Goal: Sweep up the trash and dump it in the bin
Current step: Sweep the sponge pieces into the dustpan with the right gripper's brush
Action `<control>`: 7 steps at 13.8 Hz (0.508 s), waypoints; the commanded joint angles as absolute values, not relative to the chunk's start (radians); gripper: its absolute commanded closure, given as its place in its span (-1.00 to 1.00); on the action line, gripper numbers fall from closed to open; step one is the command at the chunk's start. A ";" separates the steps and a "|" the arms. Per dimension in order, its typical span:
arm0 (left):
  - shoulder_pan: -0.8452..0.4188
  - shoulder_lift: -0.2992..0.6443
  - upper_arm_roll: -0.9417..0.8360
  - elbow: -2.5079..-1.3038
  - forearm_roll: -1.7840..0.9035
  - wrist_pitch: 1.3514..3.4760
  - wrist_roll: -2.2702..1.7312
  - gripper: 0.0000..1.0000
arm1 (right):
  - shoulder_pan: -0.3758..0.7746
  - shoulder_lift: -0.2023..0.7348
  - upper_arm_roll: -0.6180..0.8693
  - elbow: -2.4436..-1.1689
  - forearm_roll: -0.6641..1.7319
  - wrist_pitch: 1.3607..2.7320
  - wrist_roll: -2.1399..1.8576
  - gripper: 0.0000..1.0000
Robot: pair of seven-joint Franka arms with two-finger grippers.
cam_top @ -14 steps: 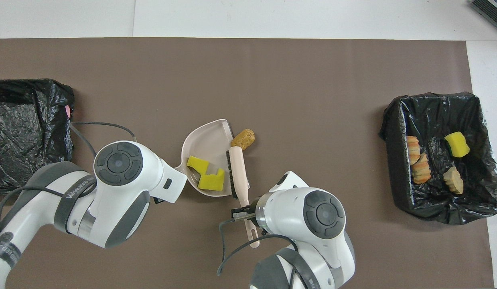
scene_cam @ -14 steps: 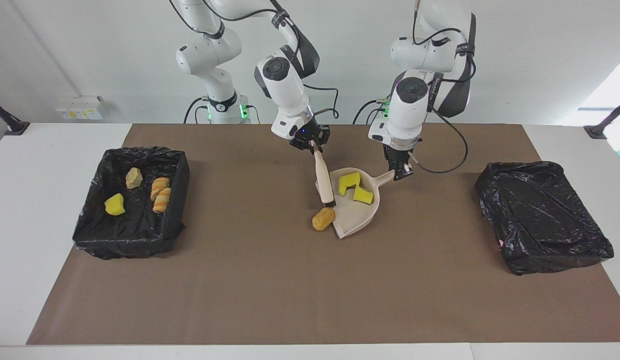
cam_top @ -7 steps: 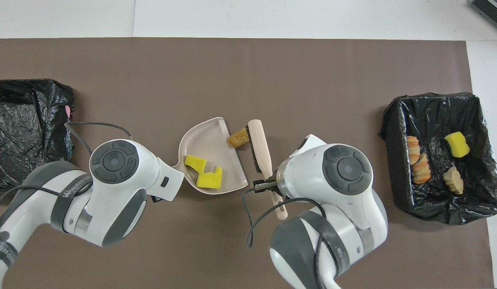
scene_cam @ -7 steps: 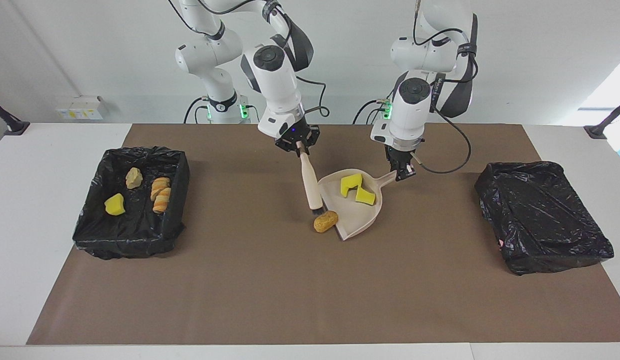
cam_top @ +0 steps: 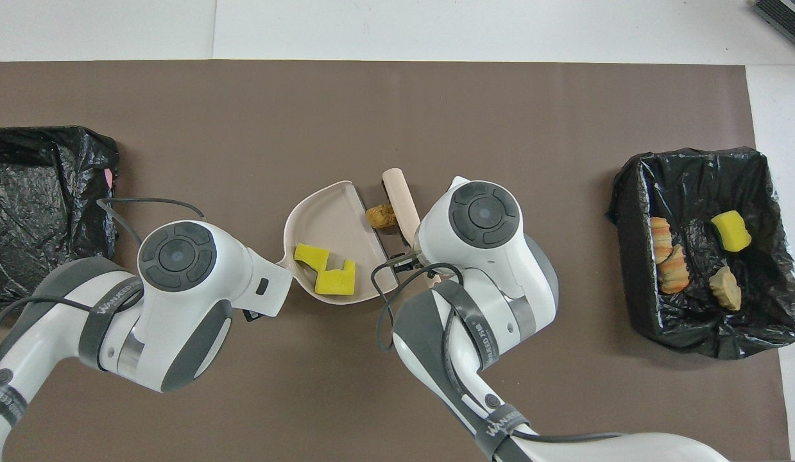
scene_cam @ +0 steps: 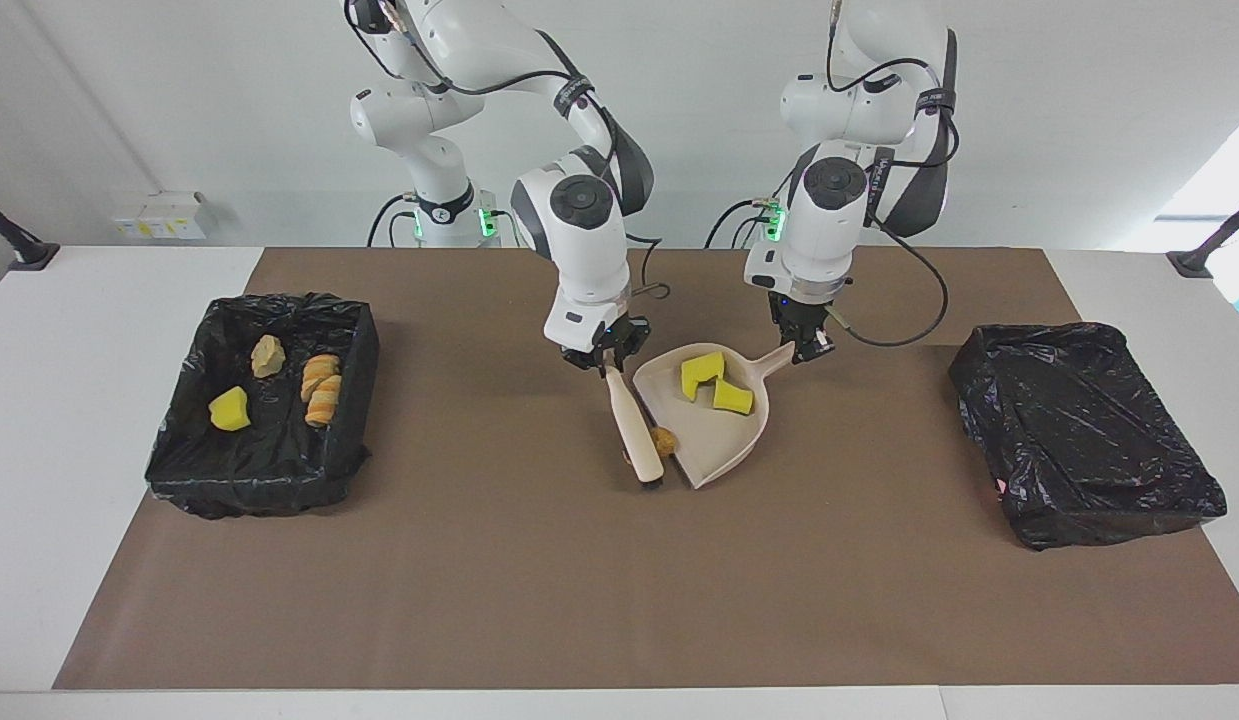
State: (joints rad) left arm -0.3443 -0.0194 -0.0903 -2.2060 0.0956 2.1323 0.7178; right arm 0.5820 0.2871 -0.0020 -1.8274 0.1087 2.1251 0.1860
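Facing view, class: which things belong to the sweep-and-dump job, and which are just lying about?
Part of the job:
- brown chunk at the dustpan's mouth
- two yellow sponge pieces in the dustpan
- hand brush, held by the right end effector
- left end effector, on the dustpan's handle
- open bin, holding four scraps

Lying about:
- covered bin
- brown mat

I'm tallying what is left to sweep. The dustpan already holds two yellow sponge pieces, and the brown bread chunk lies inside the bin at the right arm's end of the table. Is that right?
Not quite. The overhead view shows the brown bread chunk on the mat at the open edge of the dustpan, against the brush, not inside the bin. The dustpan does hold two yellow sponge pieces.
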 commanded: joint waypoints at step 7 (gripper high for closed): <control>-0.331 -0.031 -0.095 -2.223 0.078 2.161 0.713 1.00 | 0.577 0.200 0.026 -1.824 0.413 2.033 0.071 1.00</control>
State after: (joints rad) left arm -0.3440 -0.0166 -0.0898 -2.2061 0.0932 2.1342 0.7160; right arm 0.5987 0.2629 0.0297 -1.8218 0.3692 2.1013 0.1030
